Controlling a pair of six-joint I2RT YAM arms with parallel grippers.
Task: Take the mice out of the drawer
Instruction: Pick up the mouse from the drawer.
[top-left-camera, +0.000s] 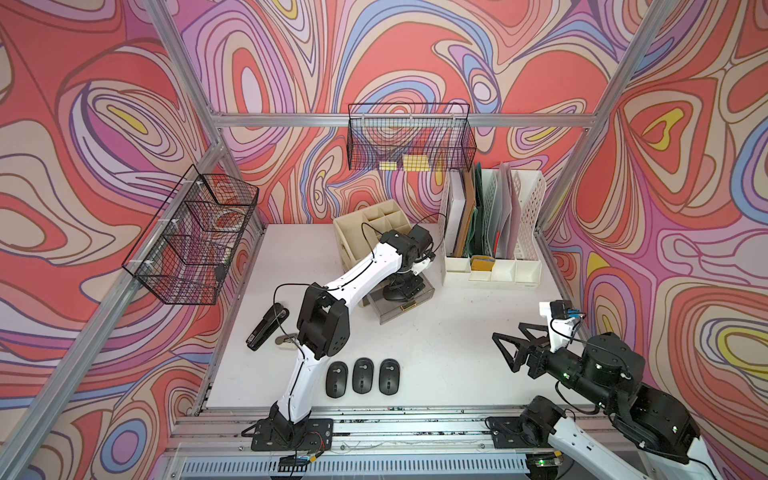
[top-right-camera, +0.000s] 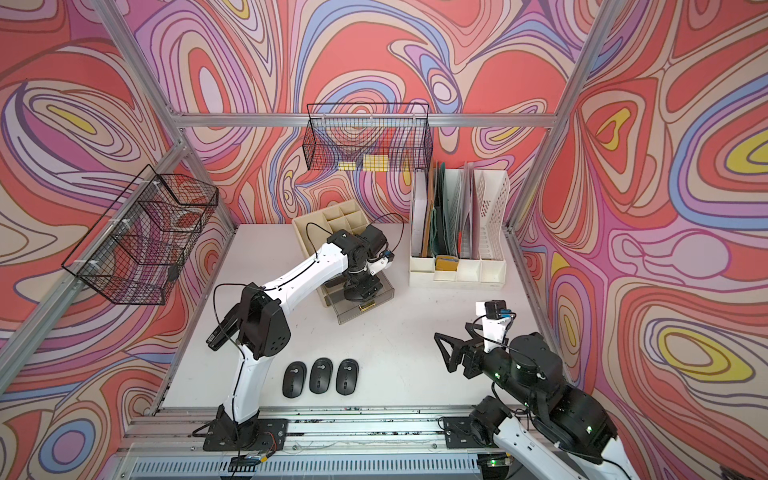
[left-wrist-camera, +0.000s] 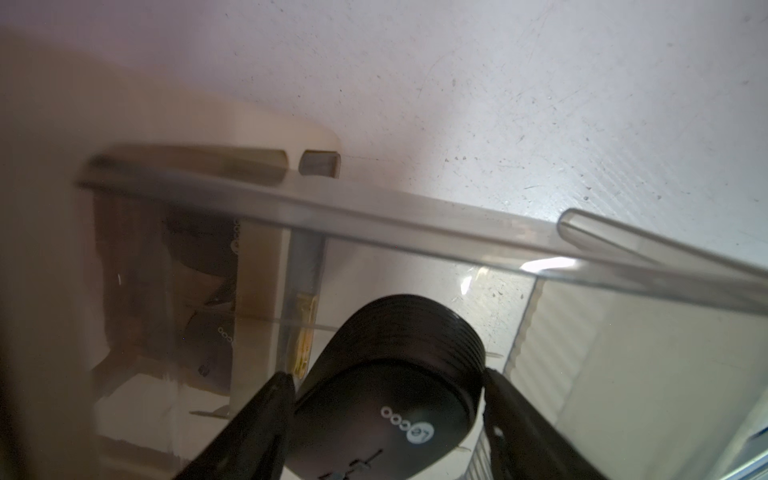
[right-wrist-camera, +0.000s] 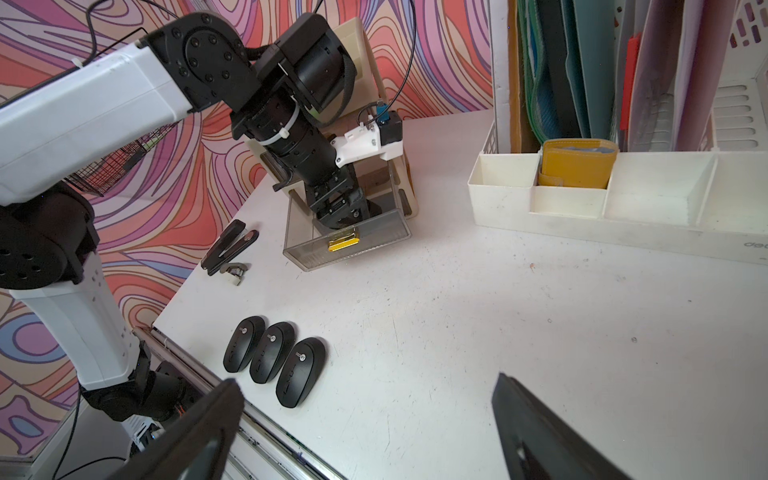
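Three black mice (top-left-camera: 363, 375) (top-right-camera: 321, 375) (right-wrist-camera: 272, 352) lie side by side on the white table near the front edge. The clear drawer (top-left-camera: 399, 309) (top-right-camera: 361, 309) (right-wrist-camera: 353, 249) stands pulled out of the beige organizer (top-left-camera: 365, 224). My left gripper (top-left-camera: 401, 291) (top-right-camera: 361, 291) (left-wrist-camera: 386, 378) reaches down into it. In the left wrist view its two fingers stand on both sides of a black mouse (left-wrist-camera: 395, 407) with a white round logo. Dim mouse shapes (left-wrist-camera: 203, 340) show behind the drawer's clear wall. My right gripper (top-left-camera: 509, 332) (top-right-camera: 452, 331) (right-wrist-camera: 368, 384) hovers open and empty over the table's right side.
A black stapler (top-left-camera: 268, 326) (right-wrist-camera: 228, 247) and a small metal piece (top-left-camera: 286, 340) lie left of the left arm. A white file holder (top-left-camera: 490, 232) with folders stands at the back right. Wire baskets hang on the left wall (top-left-camera: 195, 237) and the back wall (top-left-camera: 409, 137).
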